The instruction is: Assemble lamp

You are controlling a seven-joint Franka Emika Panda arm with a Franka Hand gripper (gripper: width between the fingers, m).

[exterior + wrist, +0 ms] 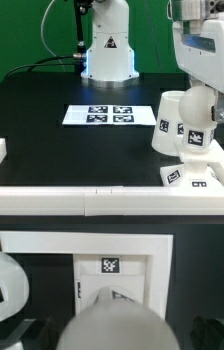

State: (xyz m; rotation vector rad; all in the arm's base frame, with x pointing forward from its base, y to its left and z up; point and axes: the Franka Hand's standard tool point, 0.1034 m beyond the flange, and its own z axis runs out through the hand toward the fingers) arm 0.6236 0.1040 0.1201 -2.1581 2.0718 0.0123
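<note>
Where the exterior view's left edge cuts the black surface (pixel 50 150), a small white block (pixel 3 150) sits just behind the white edging strip (pixel 80 200) that runs along the near side. Toward the middle, the marker board (pixel 100 115) lies flat with its four tags up, and behind it rises the robot's white pedestal (pixel 108 50).

Further to the exterior view's right stands the lamp's shade (pixel 168 122). It is a tapered white cup with its wider end down, standing upright, and square tags show on its wall. Just beside it, nearer the corner, the stepped square base (pixel 190 178) rests on the surface close to the edging strip, with tags on its near faces. The arm (pixel 195 50) comes down from above over that base. Its lower end overlaps the bulb in the picture.

In the wrist view, the round bulb (pixel 115 319) fills the foreground as a pale blur, with the tool (pixel 115 333) around it. The dark fingers (pixel 32 333) show on either side of the bulb. Whether they press on it or stand clear of it I cannot tell. Beyond the bulb the base (pixel 110 277) lies with one tag facing the camera, tucked into the corner of the edging strips. The curved wall of the shade (pixel 8 280) shows at the picture's edge.
</note>
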